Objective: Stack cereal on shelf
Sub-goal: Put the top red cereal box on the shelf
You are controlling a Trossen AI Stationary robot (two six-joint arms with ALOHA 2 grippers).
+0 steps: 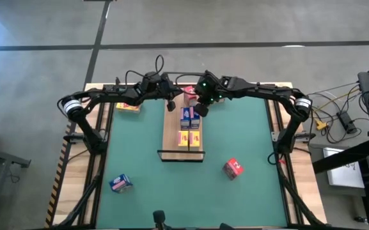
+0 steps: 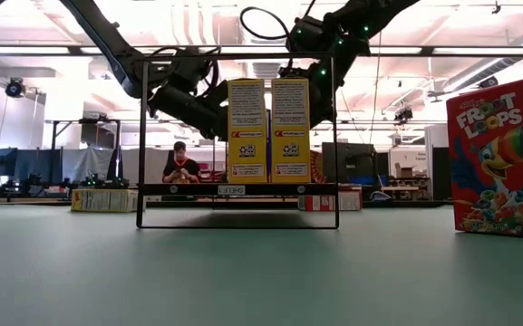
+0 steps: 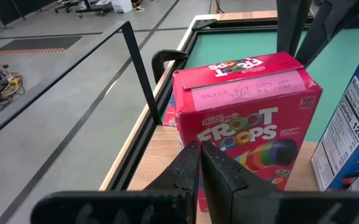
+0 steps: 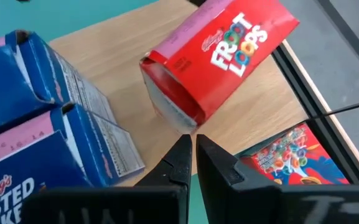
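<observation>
Looking straight down in the high view: both arms are reaching in over the far end of the shelf (image 1: pixel 171 131), a light-wood board lying along the middle of the green mat (image 1: pixel 248 140). Left gripper (image 1: pixel 170 102) and right gripper (image 1: pixel 199 107) are hovering near the board's far end, w/ a red box (image 1: pixel 189 94) between them. Blue boxes (image 1: pixel 188 117) and yellow boxes (image 1: pixel 190 138) are standing on the board. One blue box (image 1: pixel 120 183) is lying near the mat's near-left corner, another red box (image 1: pixel 233 167) toward near-right, a yellow box (image 1: pixel 128 106) at far-left.

Low view: two yellow boxes are standing upright side by side inside the black wire frame (image 2: pixel 142 145); arms are hanging behind.

Left wrist view: fingers (image 3: pixel 219 180) are pressing together, holding nothing, just in front of the red box.

Right wrist view: fingers (image 4: pixel 213 165) are together, empty; the red box is tilting on the wood beside the blue ones, a third red box (image 4: pixel 288 158) lying off the board.

Judgement: the step looks like righting the red box at the far end; next move calls for opening, then clamping squarely across its sides.
</observation>
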